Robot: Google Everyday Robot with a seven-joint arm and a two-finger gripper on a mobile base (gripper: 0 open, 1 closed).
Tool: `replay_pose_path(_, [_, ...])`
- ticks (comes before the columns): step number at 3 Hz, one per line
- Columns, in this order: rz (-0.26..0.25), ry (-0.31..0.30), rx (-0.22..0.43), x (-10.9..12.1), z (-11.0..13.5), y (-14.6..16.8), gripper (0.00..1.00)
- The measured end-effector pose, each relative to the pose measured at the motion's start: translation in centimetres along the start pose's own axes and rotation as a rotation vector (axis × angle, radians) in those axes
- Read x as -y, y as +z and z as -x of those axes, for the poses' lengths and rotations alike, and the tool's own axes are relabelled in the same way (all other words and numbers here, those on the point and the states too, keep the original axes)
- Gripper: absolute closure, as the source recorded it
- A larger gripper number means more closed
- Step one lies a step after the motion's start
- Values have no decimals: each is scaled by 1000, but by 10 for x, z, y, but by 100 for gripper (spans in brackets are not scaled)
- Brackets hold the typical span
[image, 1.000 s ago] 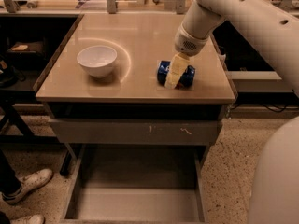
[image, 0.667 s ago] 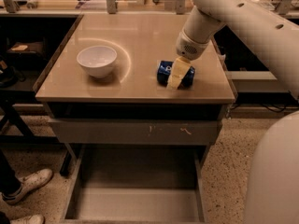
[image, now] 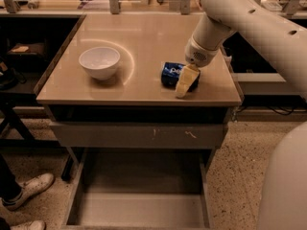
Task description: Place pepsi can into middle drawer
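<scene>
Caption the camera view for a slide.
Gripper at the pepsi can on the tabletop, white bowl nearby, middle drawer open below.

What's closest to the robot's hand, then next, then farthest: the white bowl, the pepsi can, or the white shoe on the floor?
1. pepsi can, touching the hand, right side of the table.
2. white bowl, table's left side.
3. white shoe, down on the floor, far left.

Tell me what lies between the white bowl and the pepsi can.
Only bare tabletop separates the white bowl and the pepsi can in the camera view; the pincer sits at the can.
</scene>
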State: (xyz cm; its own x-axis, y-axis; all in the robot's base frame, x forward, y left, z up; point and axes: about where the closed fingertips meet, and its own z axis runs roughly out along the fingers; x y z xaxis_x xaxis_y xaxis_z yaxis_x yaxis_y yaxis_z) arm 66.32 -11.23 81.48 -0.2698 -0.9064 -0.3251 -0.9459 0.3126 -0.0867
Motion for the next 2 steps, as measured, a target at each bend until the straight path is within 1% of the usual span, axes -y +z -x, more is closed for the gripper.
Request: replay_pose_path(2, [0, 0, 0, 0, 0, 0, 64])
